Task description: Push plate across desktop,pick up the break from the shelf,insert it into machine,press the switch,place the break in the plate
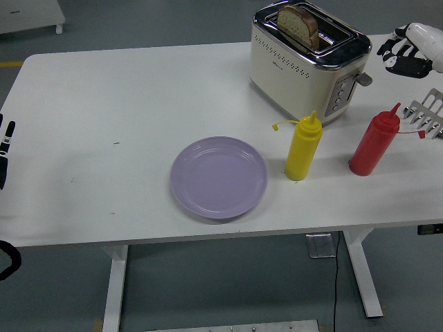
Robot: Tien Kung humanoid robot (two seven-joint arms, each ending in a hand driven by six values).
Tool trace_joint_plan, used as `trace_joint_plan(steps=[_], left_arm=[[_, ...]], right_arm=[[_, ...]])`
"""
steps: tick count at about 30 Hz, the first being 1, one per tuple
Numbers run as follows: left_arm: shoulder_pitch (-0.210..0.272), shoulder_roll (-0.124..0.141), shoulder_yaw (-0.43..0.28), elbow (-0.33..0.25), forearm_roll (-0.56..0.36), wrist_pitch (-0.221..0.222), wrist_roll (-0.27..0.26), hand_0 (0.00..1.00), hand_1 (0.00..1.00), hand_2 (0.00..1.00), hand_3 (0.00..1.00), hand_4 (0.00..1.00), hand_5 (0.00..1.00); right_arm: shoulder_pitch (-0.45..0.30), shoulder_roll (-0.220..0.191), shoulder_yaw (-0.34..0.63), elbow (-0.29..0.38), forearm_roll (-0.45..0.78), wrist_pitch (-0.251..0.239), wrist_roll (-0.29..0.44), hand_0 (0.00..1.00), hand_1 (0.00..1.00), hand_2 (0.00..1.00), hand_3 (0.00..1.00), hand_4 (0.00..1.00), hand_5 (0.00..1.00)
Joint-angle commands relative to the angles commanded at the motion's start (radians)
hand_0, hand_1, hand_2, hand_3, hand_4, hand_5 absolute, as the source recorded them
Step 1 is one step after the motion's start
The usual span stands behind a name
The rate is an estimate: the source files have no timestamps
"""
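A slice of brown bread (298, 25) stands upright in a slot of the cream and chrome toaster (304, 69) at the table's far right. The toaster's lever (364, 79) sticks out on its right side. The lilac plate (219, 177) lies near the front edge, left of the toaster. My right hand (405, 57), white-backed with black fingers loosely curled, hovers to the right of the toaster, a little above the lever, holding nothing. My left hand (5, 149) rests at the left edge with fingers extended.
A yellow squeeze bottle (303, 147) and a red squeeze bottle (374, 141) stand in front of the toaster. A metal wire rack (428, 117) pokes in at the right edge, just under my right hand.
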Motion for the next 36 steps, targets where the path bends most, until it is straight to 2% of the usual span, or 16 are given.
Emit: trace_joint_plan(steps=[16,36], left_arm=[[-0.007,-0.001,0.002,0.002,-0.001,-0.001,0.0,0.826,0.861,0.925,0.808,0.633,0.998],[-0.01,-0.004,0.003,0.005,-0.007,-0.003,0.0,0.826,0.861,0.925,0.809,0.632,0.998]], right_arm=[[0.025,-0.005,-0.104,0.003,-0.01,0.016,-0.001,0.479,0.539,0.604,0.543,0.199,0.533],[0.041,0.017,-0.147,-0.047,-0.002,0.001,0.003,0.483,0.544,0.6,0.54,0.18,0.518]])
